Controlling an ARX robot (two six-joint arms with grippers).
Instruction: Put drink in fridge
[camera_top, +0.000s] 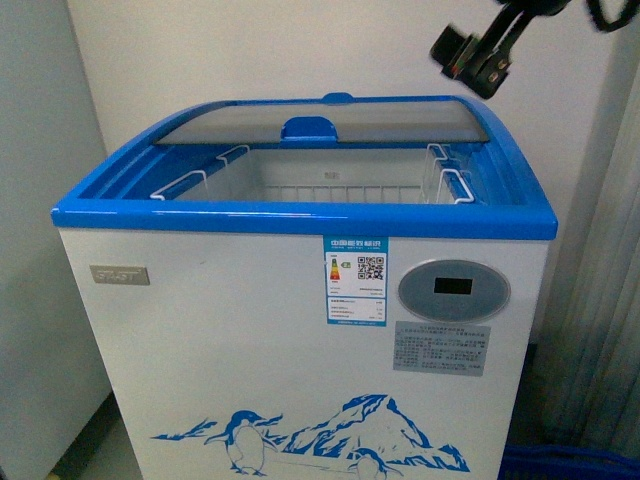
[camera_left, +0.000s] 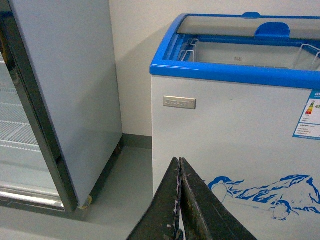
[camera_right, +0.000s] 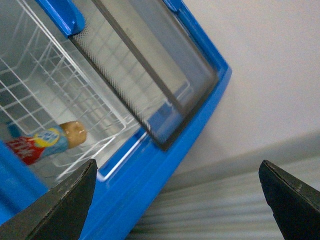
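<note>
- The fridge stands straight ahead in the front view, a white chest with a blue rim and a penguin decal low on its front.
- Its glass lid is slid to the back, so the front of the top is open and white wire baskets show inside.
- The drink lies on its side in a wire basket inside the fridge, seen only in the right wrist view; a red and blue label and orange-brown liquid show, somewhat blurred.
- The right gripper is above the fridge's near right corner, its fingers spread wide with nothing between them.
- In the front view the right arm shows at the upper right, above the lid.
- The left gripper is low in front of the fridge, its two dark fingers pressed together, holding nothing.
- A tall grey cabinet stands beside the fridge, near a white wall.
</note>
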